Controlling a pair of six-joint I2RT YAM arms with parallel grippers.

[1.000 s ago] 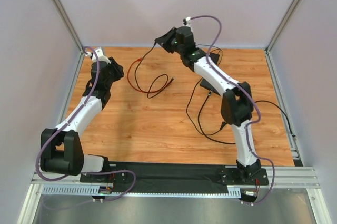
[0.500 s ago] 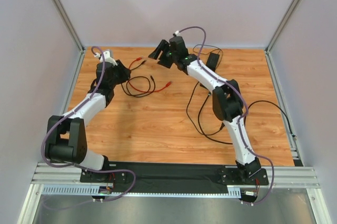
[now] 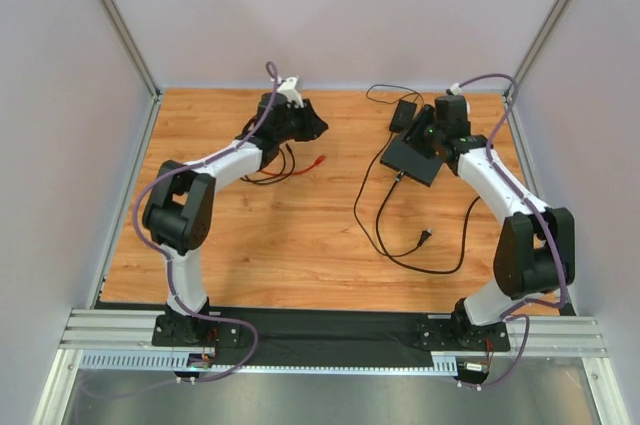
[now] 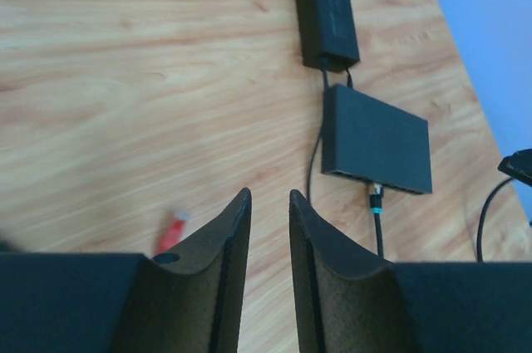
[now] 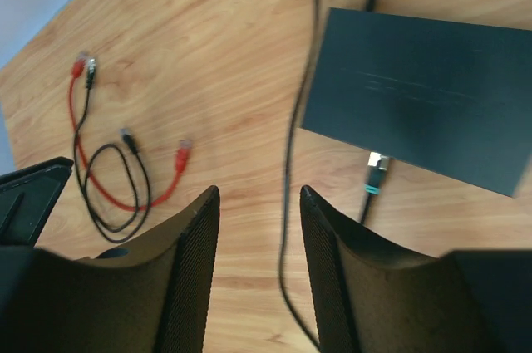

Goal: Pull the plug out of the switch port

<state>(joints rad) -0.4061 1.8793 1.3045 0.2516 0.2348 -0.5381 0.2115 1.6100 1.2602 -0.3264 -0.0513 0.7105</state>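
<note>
The switch (image 3: 410, 159) is a flat black box lying at the back right of the table. A black cable's plug (image 5: 376, 173), with a metal tip and a teal band, sits in a socket on its near long edge; it also shows in the left wrist view (image 4: 376, 200). My right gripper (image 3: 428, 135) hovers over the switch's far edge, open and empty (image 5: 259, 195), with the plug ahead to the right of its fingers. My left gripper (image 3: 314, 128) is at the back centre, narrowly open and empty (image 4: 268, 202), well left of the switch (image 4: 378, 139).
A small black adapter brick (image 3: 404, 113) with a thin cord lies just behind the switch. Loose red and black patch cables (image 3: 283, 162) lie under the left arm. A black cord with a mains plug (image 3: 422, 238) loops across the table's right middle.
Both arms have swung right: the left from the table's left side to the back centre, the right from the back centre to over the switch. The loose red and black cables have shifted.
</note>
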